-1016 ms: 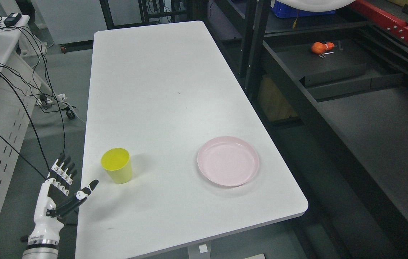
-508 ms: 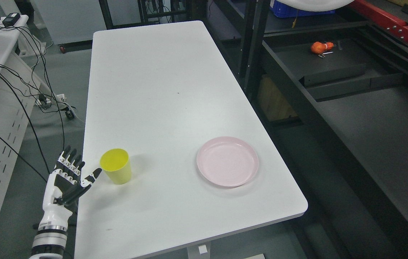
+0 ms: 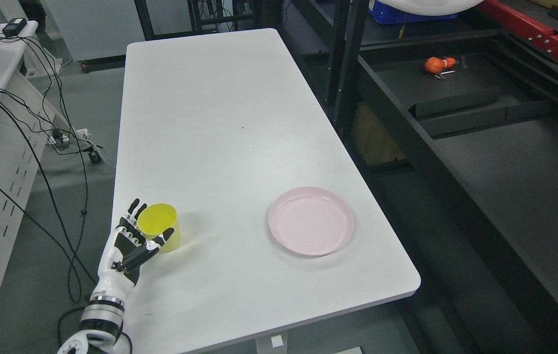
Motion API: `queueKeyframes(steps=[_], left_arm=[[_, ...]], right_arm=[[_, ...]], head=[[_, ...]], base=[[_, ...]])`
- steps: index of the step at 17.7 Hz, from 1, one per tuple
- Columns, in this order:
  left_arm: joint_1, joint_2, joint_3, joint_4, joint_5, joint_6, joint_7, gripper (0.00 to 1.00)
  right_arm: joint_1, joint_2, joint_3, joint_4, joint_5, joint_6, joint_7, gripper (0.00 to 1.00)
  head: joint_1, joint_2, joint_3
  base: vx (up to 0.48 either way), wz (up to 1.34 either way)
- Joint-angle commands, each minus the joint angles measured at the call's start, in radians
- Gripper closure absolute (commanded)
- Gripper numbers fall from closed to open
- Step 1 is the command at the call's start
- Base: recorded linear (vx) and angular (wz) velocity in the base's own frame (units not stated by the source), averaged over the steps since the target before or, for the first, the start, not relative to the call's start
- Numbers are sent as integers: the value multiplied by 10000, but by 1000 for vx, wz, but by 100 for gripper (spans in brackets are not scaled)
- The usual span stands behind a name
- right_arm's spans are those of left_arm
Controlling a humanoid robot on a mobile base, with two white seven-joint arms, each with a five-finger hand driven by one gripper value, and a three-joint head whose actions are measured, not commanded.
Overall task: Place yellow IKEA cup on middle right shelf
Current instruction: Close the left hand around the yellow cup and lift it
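While the left hand sits at the cup's left side with its fingers spread behind the rim and the thumb reaching across the front wall, it holds nothing yet; whether any fingertip touches the cup is not clear. The yellow cup stands upright near the left front edge of the white bench. A good grasp, in my judgement, means sliding the palm in until the wall sits deep between thumb and fingers, then curling evenly so the light cup neither tips nor skids off the edge. The pink plate lies well apart to the right. The dark shelf waits beyond the bench's right side, so the lift should clear the plate.
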Motion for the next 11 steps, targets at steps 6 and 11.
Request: queueKeyframes(steps=[6,11], left_arm=[[-186,161,-1032,576,-1500,-8,-22,1],[-232,161,-1307,607,-1624,-23,-37,3]], right_arm=[[139,-175,169,0,-246,7,11,1],[139,-175,169,0,-246,7,11,1]], head=[[0,0,0],[0,0,0]], base=[[0,0],[0,0]])
